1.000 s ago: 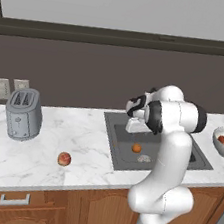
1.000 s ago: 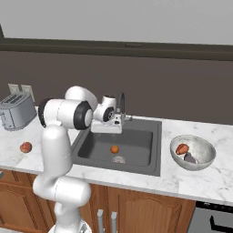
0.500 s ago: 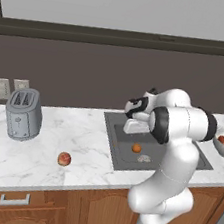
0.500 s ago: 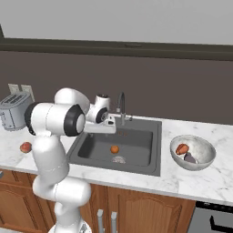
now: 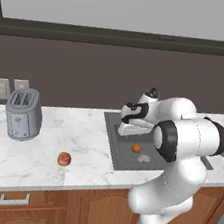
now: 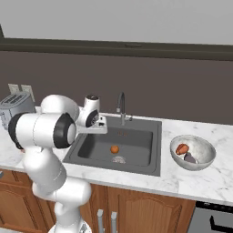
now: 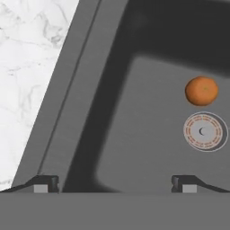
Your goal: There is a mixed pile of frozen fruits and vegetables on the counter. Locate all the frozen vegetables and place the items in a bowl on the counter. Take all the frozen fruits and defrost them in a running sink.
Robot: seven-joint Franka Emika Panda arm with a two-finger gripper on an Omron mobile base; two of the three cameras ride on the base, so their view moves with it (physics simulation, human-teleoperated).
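Note:
The round orange fruit (image 7: 201,90) lies on the floor of the dark grey sink (image 7: 67,112), close to the drain (image 7: 203,131). My gripper (image 7: 116,184) hangs open and empty over the sink's left part, near its rim. From the left base the gripper (image 5: 130,132) is above the sink (image 5: 112,134), up and left of the orange (image 5: 136,148). The reddish apple-like fruit (image 5: 64,159) rests on the marble counter (image 5: 80,135), left of the sink. The bowl (image 6: 205,148) on the right holds the orange-red root (image 6: 181,149) and the purple eggplant (image 6: 189,158).
A grey toaster (image 5: 24,114) stands at the counter's left, below wall outlets (image 5: 11,87). The gooseneck faucet (image 6: 121,107) rises behind the sink (image 6: 150,136). My own white arm bulks over the counter's front edge by the sink.
The arm's elbow has swung round and the hand has shifted a little toward the sink's left edge. The jaws stay open; the orange and the apple have not moved.

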